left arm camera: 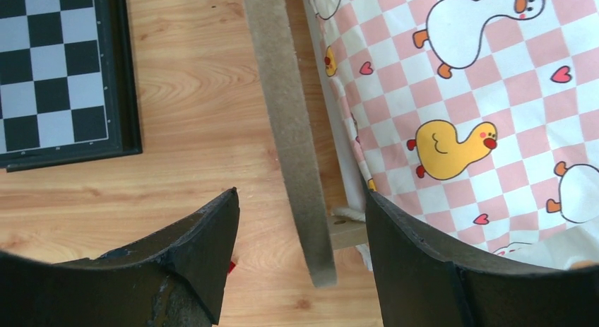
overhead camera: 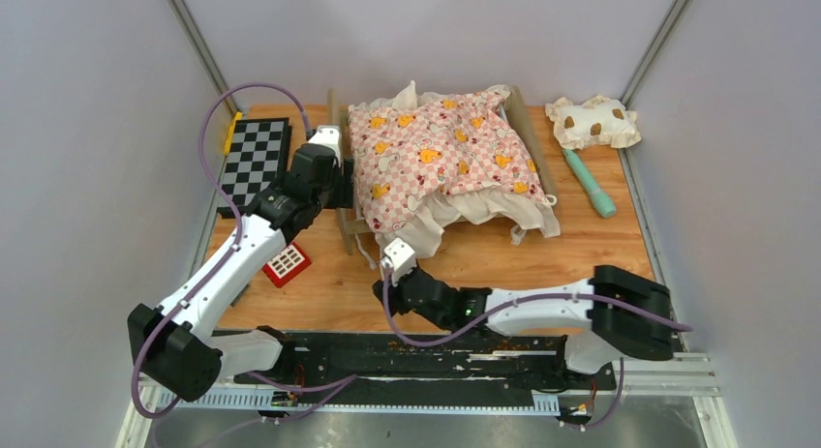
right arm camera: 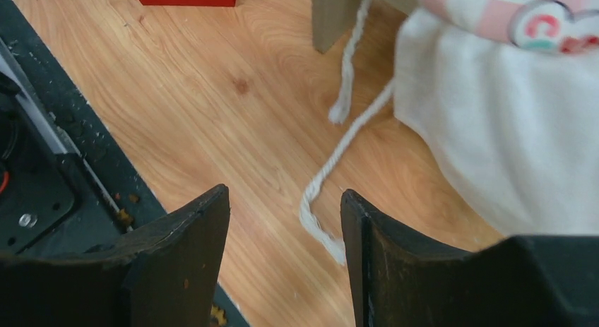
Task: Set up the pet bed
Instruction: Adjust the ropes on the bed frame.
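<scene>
The pet bed (overhead camera: 345, 225) stands mid-table, and only parts of its light-wood frame show. A pink checkered duck-print cushion (overhead camera: 440, 158) with a white ruffle lies over it and hides the base. My left gripper (overhead camera: 334, 172) is at the bed's left side. It stands open astride the frame's upright board (left arm camera: 289, 129), with a gap on both sides. My right gripper (overhead camera: 395, 253) hovers low by the cushion's front-left corner. It is open over bare wood, with a loose white cord (right arm camera: 325, 171) running between its fingers and the ruffle (right arm camera: 494, 129) to their right.
A checkerboard (overhead camera: 254, 163) lies at the left edge, and a small red block (overhead camera: 287, 265) lies in front of it. A cream brown-spotted pillow (overhead camera: 592, 121) and a teal stick (overhead camera: 589, 182) lie at the back right. Grey walls close in on both sides.
</scene>
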You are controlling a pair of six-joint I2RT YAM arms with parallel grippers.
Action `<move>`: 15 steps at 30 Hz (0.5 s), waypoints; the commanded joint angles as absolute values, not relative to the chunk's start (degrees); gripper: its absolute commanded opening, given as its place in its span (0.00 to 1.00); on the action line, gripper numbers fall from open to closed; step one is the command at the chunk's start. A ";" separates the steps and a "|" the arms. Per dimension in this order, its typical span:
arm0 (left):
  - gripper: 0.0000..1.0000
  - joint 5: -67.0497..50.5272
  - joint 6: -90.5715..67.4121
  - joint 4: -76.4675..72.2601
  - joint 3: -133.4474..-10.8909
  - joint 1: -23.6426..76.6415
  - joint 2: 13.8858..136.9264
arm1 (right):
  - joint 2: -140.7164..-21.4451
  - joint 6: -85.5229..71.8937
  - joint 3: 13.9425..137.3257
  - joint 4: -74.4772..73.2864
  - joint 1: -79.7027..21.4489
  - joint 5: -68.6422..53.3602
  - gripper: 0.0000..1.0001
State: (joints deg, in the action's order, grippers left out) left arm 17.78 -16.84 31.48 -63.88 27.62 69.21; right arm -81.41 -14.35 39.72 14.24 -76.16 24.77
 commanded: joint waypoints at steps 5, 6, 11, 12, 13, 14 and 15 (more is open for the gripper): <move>0.73 17.20 -13.41 31.39 -63.25 25.12 68.69 | -100.56 -5.84 53.50 31.71 -75.21 24.13 0.58; 0.73 17.34 -13.10 31.07 -62.92 24.87 68.47 | -102.28 -6.03 54.34 32.44 -74.45 23.57 0.57; 0.72 16.94 -12.33 29.88 -61.44 23.27 67.84 | -109.79 -4.53 57.88 34.96 -71.91 21.63 0.54; 0.72 16.92 -12.23 29.83 -61.38 22.99 67.77 | -110.94 -3.99 58.54 35.20 -71.74 21.62 0.51; 0.72 16.90 -12.22 29.80 -61.36 22.73 67.76 | -111.95 -3.60 59.14 35.43 -71.45 21.65 0.50; 0.72 16.77 -12.22 29.80 -61.36 22.52 67.66 | -112.84 -3.48 59.48 35.73 -71.08 21.56 0.48; 0.72 16.64 -12.29 29.66 -61.20 22.36 67.61 | -113.68 -3.31 59.76 36.11 -70.65 21.33 0.46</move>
State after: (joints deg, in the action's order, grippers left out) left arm 15.86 -14.11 31.20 -61.76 23.88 69.21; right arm -111.02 -5.65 56.75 31.03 -71.79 22.41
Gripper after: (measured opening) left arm 0.721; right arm 0.489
